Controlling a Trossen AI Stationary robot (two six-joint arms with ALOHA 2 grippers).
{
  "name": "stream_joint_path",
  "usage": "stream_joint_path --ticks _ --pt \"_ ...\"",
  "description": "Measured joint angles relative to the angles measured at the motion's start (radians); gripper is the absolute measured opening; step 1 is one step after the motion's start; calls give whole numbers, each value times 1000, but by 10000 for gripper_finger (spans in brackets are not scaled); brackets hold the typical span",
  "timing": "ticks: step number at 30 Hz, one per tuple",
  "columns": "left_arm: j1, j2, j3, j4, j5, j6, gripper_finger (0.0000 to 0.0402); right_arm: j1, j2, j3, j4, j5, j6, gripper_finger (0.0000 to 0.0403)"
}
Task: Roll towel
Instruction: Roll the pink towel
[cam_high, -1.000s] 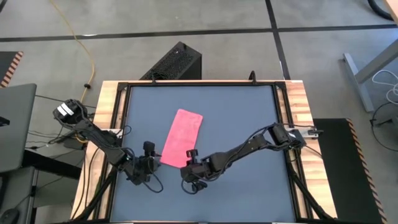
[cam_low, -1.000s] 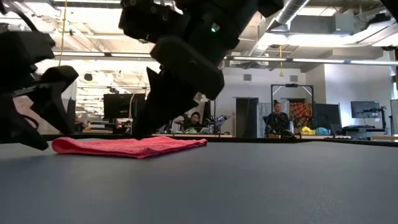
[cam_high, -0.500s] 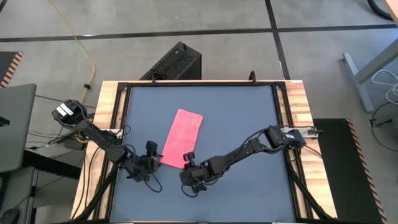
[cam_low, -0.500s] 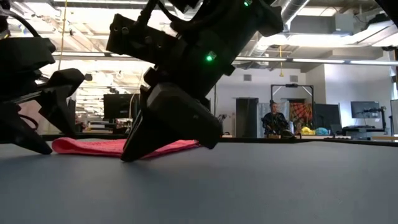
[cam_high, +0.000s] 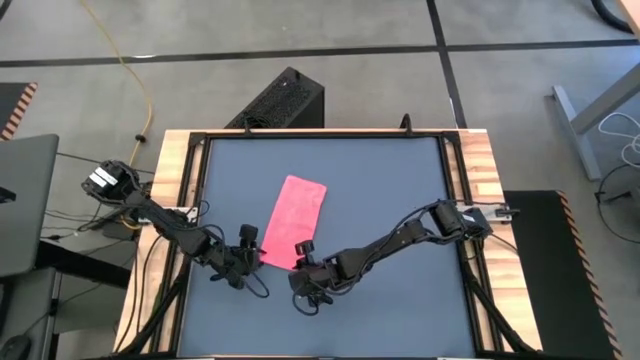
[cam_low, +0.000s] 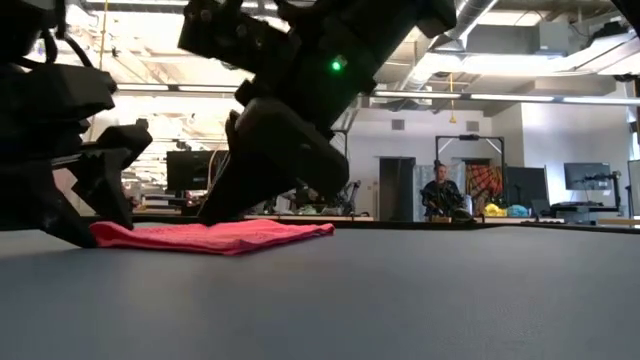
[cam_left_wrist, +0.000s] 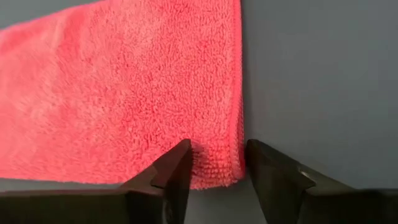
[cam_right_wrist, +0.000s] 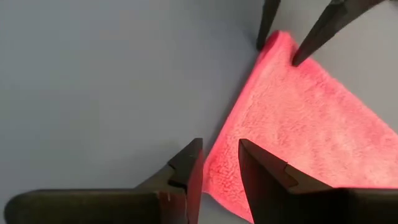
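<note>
The towel (cam_high: 292, 222) lies flat mid-table. The left gripper (cam_left_wrist: 216, 163) straddles one near corner, fingers narrowly parted around its edge. The right gripper (cam_right_wrist: 219, 163) does likewise at the other corner, seemingly not yet pinching.

The towel (cam_high: 293, 222) is a small bright pink terry cloth, folded into a long narrow strip. It lies flat and unrolled, slanted across the middle of the dark grey table, its near end (cam_left_wrist: 211, 168) square-cornered.
</note>
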Motion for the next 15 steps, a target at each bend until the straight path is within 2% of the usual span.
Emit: stream_joint_path --ticks 10,13,15 --pt "13 0 0 -10 44 -70 40 -60 15 1 -71 -83 105 172" --pt "13 1 0 -16 45 -105 10 -67 15 2 -86 -119 107 177" --pt "14 1 0 -17 44 -136 5 -73 14 0 -96 -129 108 173"
